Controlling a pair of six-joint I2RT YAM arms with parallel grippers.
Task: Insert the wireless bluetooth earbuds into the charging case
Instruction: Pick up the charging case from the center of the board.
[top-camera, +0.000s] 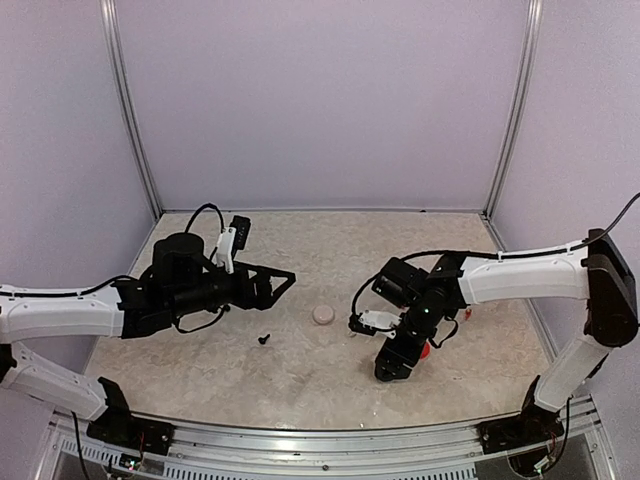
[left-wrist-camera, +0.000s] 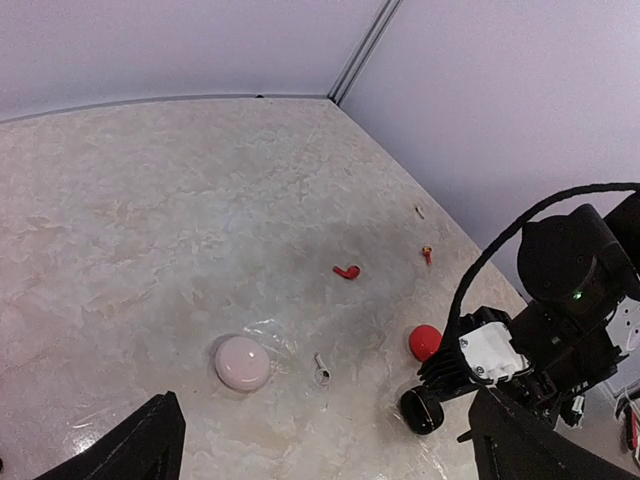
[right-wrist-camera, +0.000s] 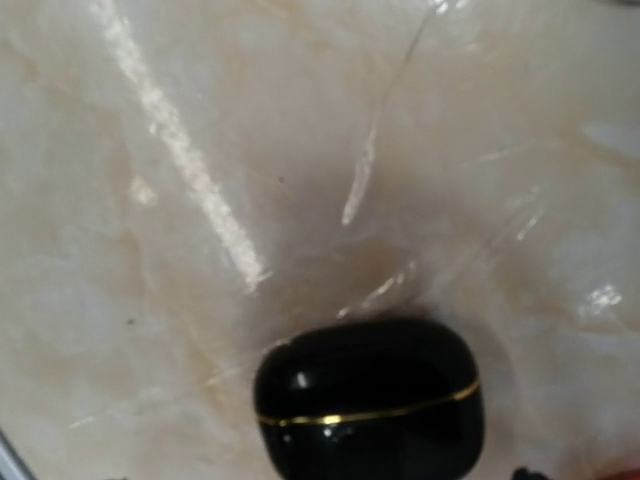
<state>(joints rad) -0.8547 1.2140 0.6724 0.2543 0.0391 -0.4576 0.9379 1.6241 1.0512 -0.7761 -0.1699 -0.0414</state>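
Black charging case (right-wrist-camera: 368, 400) at down-angled right claw (top-camera: 389, 371), spread unclear; left claw (top-camera: 282, 284) wide

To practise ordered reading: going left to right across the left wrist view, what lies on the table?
Pale case → whitish earbud → red earbud; red case and black case, farther right, overlap in order.

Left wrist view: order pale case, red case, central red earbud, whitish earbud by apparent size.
1. pale case
2. red case, partly hidden
3. central red earbud and whitish earbud: too alike to rank
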